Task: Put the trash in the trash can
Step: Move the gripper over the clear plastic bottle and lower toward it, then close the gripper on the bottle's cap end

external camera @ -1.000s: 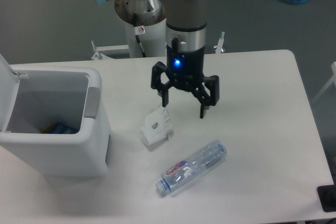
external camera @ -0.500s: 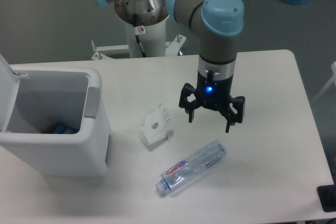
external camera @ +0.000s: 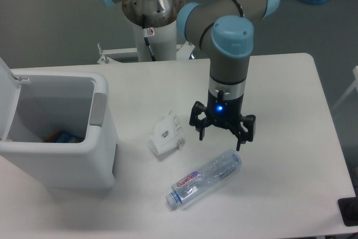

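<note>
Two pieces of trash lie on the table (external camera: pixel 279 82), both to the right of the trash can (external camera: pixel 61 132), which stands at the table's left edge with its lid (external camera: pixel 6 96) swung up and its mouth open. I see the carton (external camera: pixel 166 135) nearest the trash can, slightly crumpled and resting on one face; the bottle (external camera: pixel 204 178) lies further right and nearer the front edge. My gripper (external camera: pixel 222 137) hangs well above the bottle's base end — fingers spread apart, holding nothing, fingertips pointing down. The bottle lies on its side with its long axis diagonal: blue cap toward the front-left, base toward the back-right, the purple-red label near the cap end. I judge it empty, hence light, thin-walled and smooth; it should flex under pressure and may roll or squirt out if pinched off-centre. I would take hold across the mid-body, jaws square to the long axis, with modest closing force. The carton I judge lighter still and soft — it will crush rather than resist, so a grip across its folded upper edge seems the safer choice. Something coloured already lies on the trash can's floor, though I cannot identify it.
</note>
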Controlling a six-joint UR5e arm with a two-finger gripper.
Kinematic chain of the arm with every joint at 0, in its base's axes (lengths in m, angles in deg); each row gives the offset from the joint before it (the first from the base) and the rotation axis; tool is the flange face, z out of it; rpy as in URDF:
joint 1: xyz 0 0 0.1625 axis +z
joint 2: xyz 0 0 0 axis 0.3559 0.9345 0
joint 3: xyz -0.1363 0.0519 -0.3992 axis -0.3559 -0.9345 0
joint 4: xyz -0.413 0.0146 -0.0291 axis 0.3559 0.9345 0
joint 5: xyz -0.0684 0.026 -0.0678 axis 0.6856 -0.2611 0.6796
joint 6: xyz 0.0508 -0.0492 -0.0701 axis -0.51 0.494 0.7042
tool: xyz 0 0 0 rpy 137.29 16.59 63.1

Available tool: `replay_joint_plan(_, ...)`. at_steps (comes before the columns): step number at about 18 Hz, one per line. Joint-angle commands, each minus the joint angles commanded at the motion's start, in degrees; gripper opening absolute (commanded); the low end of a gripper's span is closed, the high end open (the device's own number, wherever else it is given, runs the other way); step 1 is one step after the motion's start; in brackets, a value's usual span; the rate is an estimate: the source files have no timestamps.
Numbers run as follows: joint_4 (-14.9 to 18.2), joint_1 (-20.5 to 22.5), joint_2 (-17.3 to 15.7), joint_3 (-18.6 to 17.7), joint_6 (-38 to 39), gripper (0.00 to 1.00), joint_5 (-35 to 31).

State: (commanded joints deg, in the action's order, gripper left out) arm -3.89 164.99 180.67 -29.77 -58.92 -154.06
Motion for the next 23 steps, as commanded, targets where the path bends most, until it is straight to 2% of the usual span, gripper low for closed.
replay_joint_plan(5,-0.09,-6.24,6.59,4.22,-0.26,1.0,-7.2)
replay_joint_plan(9,0.09,-9.41,11.16,7.91,-0.26,1.0,-8.09)
replay_joint_plan(16,0.0,-10.55,13.8,8.27,-0.97,1.0,-9.58)
replay_joint_plan(19,0.09,-12.04,14.51,8.8,-1.14,1.0,-14.5)
replay_joint_plan(23,0.0,-12.4,16.35,10.02,-0.88,1.0,-14.86)
